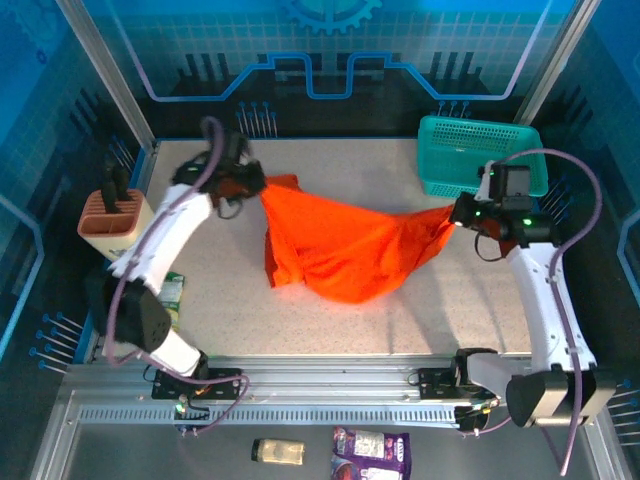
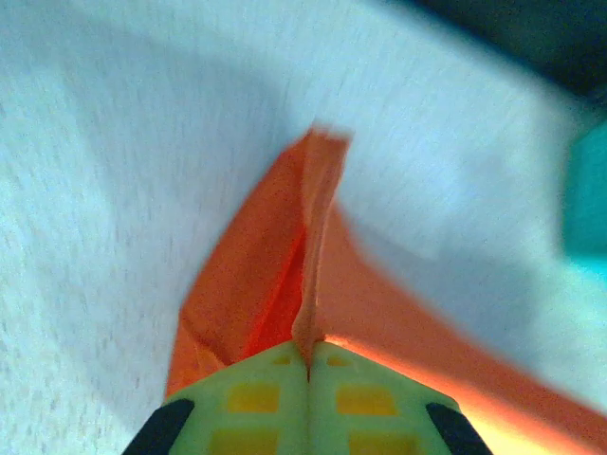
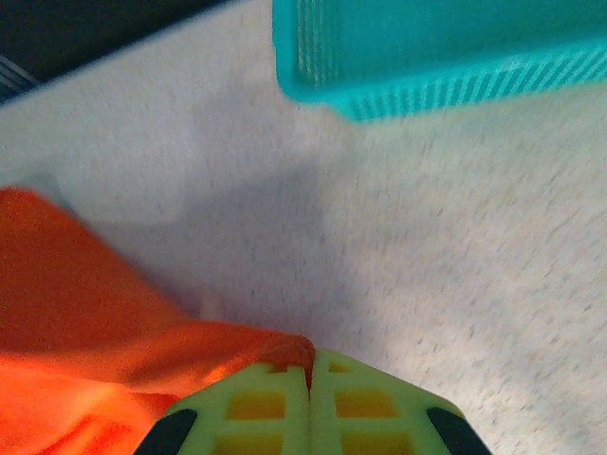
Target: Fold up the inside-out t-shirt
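A teal basket [image 1: 462,150] is set at the bench's [image 1: 440,320] far right; a brown holder [image 1: 110,225] is seen left.

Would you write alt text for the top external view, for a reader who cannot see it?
An orange t-shirt is stretched between two arms, the left gripper and right gripper each shut on an end. A teal basket sits at far right.

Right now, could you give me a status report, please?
Left gripper, right gripper: jaws shut on orange t-shirt. Shirt stretched between them. Teal mesh basket near right gripper.
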You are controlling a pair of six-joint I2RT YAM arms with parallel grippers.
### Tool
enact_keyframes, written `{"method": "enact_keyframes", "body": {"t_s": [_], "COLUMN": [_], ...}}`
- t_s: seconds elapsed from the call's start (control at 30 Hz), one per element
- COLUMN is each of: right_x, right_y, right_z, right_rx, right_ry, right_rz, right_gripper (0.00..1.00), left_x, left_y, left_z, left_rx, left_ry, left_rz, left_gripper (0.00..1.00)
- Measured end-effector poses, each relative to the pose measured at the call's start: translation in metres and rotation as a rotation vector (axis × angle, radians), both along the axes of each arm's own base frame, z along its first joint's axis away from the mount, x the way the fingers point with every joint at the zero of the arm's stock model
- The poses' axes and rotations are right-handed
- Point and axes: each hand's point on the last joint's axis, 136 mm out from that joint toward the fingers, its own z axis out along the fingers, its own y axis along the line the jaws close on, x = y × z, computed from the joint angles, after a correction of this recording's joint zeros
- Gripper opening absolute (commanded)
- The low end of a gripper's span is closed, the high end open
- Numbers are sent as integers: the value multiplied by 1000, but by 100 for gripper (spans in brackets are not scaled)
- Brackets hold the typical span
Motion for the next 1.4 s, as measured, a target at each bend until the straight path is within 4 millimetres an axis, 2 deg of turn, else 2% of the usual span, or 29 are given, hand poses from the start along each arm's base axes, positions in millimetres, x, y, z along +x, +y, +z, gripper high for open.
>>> {"method": "enact_keyframes", "body": {"t_s": [0.1, 0.17, 0.23, 0.33, 0.47, 0.53, 0.63, 0.73, 0.77, 0.8, 0.87, 0.97, 1.07, 1.27, 1.4], "right_x": [-10, -20, -30, -40, -41, -36, -23, -9, -7, -8, -14, -23, -25, -24, -18], "right_y": [-17, -23, -29, -30, -20, -11, 0, 5, 7, 9, 13, 18, 23, 51, 71], "right_z": [40, 56, 66, 72, 72, 62, 34, -19, -44, -69, -109, -145, -150, -149, -159], "right_rx": [-27, -37, -41, -24, 31, 76, 162, 246, 267, 282, 284, 249, 194, 113, 126], "right_ry": [-111, -163, -196, -218, -230, -210, -134, 18, 89, 161, 284, 410, 432, 440, 470], "right_rz": [-45, -64, -79, -80, -25, 20, 76, 81, 73, 65, 59, 56, 69, 157, 218], "right_gripper": [0, 0, 0, 0, 0, 0, 0, 8, 12, 15, 20, 25, 29, 35, 37], "left_x": [-8, -20, -34, -51, -53, -46, -26, -8, -5, -5, -11, -22, -27, -28, -28], "left_y": [39, 49, 54, 56, 47, 46, 47, 47, 46, 43, 35, 19, 7, 2, 2], "left_z": [73, 108, 134, 155, 160, 148, 103, 31, 4, -27, -74, -125, -142, -144, -144], "left_rx": [-86, -141, -197, -267, -340, -371, -407, -429, -435, -442, -450, -447, -426, -405, -398], "left_ry": [-209, -308, -383, -447, -460, -436, -319, -141, -74, 1, 121, 267, 318, 316, 315], "left_rz": [56, 53, 39, 7, -57, -66, -50, -19, -10, -3, 5, -4, -39, -65, -66], "left_gripper": [0, 0, 0, 0, 0, 0, 0, 0, 0, 0, 0, 0, 0, 0, 0]}}
